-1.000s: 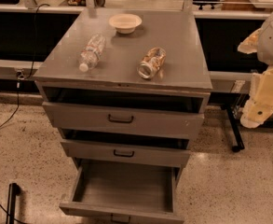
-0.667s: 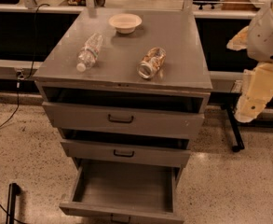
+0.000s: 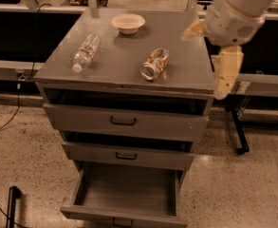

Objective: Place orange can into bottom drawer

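Note:
The orange can lies on its side on the grey cabinet top, right of centre, silver end facing the front. The bottom drawer is pulled out wide and its grey interior holds nothing. My gripper hangs from the pale arm at the cabinet's right edge, to the right of the can and apart from it, holding nothing that I can see.
A clear water bottle lies on the left of the top. A shallow cream bowl sits at the back. The two upper drawers stand slightly ajar. A black stand leg is on the floor at right, and a cable at left.
My arm and gripper have moved left, from well right of the cabinet to its right edge, closer to the can. The bottle has shifted slightly left; the can, bowl and drawers have not moved.

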`<state>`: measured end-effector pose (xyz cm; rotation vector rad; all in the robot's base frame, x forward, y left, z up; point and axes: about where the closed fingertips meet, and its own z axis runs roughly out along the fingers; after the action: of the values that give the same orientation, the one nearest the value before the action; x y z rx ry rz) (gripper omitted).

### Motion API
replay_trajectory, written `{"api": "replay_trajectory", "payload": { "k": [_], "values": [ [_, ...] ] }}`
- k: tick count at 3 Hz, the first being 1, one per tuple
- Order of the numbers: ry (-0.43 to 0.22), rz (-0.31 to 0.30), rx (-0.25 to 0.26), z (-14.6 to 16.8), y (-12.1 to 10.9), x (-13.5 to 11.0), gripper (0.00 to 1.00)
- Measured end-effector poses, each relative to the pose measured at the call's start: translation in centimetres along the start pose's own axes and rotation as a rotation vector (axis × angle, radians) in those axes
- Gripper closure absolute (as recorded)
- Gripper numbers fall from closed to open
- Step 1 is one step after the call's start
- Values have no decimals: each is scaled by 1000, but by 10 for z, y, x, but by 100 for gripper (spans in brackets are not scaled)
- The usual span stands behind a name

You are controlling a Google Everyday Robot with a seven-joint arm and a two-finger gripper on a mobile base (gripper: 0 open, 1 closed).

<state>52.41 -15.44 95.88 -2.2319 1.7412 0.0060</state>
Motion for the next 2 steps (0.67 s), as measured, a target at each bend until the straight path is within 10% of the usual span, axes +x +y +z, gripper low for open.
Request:
{"api": "replay_trajectory", "payload": {
  "k": [2],
  "values": [
    [5, -388, 6, 25, -35, -31, 0]
  ]
}}
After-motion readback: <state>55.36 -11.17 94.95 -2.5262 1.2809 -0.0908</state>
